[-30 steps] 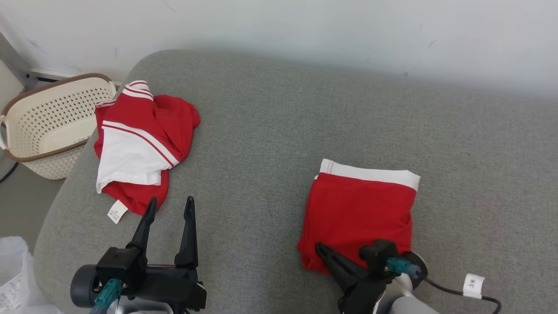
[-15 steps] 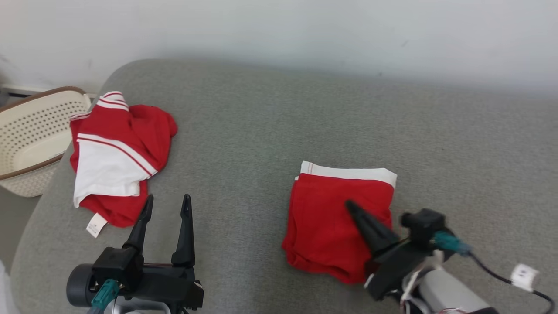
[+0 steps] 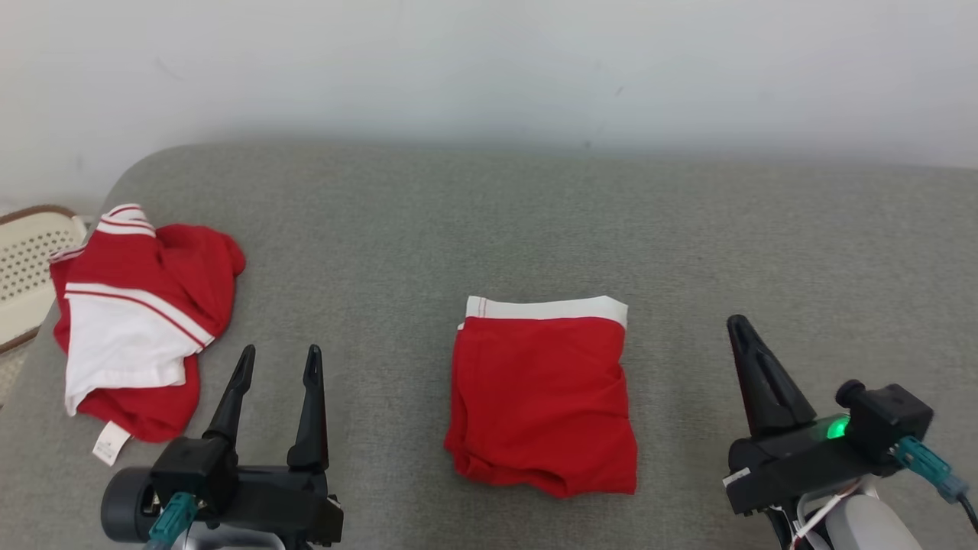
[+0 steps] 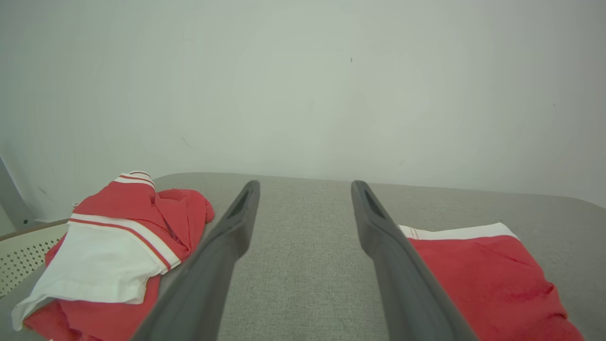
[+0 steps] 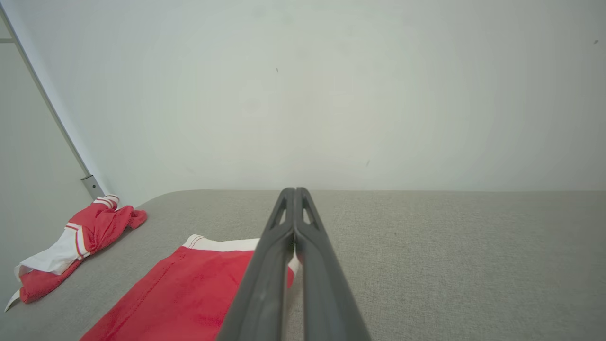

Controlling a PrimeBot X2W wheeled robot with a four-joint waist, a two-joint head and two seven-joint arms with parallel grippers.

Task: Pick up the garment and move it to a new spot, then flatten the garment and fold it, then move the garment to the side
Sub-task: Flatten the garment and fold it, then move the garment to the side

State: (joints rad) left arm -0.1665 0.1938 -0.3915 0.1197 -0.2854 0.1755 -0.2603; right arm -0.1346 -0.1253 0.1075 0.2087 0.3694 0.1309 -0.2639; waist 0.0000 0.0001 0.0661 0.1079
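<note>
The garment is red with a white waistband and lies folded into a neat rectangle in the middle of the grey cushion. My right gripper is shut with nothing in it and stands to the right of the garment, apart from it. My left gripper is open and empty, to the garment's left. In the left wrist view the open left gripper has the garment at its right. In the right wrist view the shut right gripper rises beside the garment.
A second red and white garment lies crumpled at the cushion's left end, with a label sticking out. A cream perforated basket stands beyond that edge. A pale wall runs behind the cushion. Bare grey cushion stretches to the right.
My right gripper has lifted off the folded garment's front corner and swung out to its right, still shut. The head camera turned, shifting the whole picture. The left gripper shifted a little, still open.
</note>
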